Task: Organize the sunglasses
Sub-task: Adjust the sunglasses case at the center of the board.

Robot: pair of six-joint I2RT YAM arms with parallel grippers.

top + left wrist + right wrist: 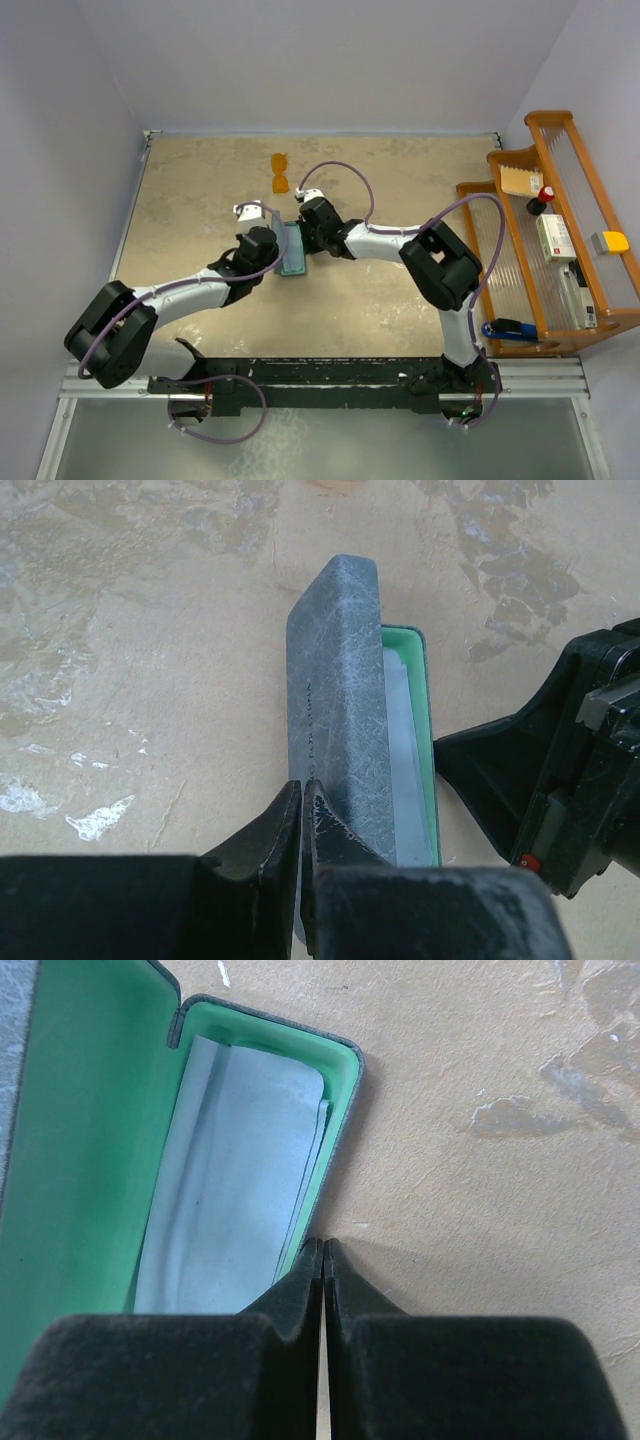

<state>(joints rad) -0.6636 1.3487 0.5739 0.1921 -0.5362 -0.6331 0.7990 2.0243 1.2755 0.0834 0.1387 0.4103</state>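
The sunglasses (pixel 281 172), small with orange lenses, lie on the table at the back, beyond both grippers and apart from them. The grey-blue case (pixel 293 252) stands open between the grippers. Its lid (pixel 340 670) is raised, and its teal-green lining (pixel 90 1130) holds a pale cloth (pixel 240 1180). My left gripper (pixel 302 792) is shut on the lid's edge. My right gripper (pixel 323 1247) is shut, with its tips against the base's right rim. It also shows in the left wrist view (pixel 470 755). The sunglasses just show at the top edge of the left wrist view.
A wooden rack (pixel 520 190) stands along the right edge and holds small boxes and a red-capped item. A blue-handled tool (pixel 510 328) lies at its near end. Walls close the table at the left, back and right.
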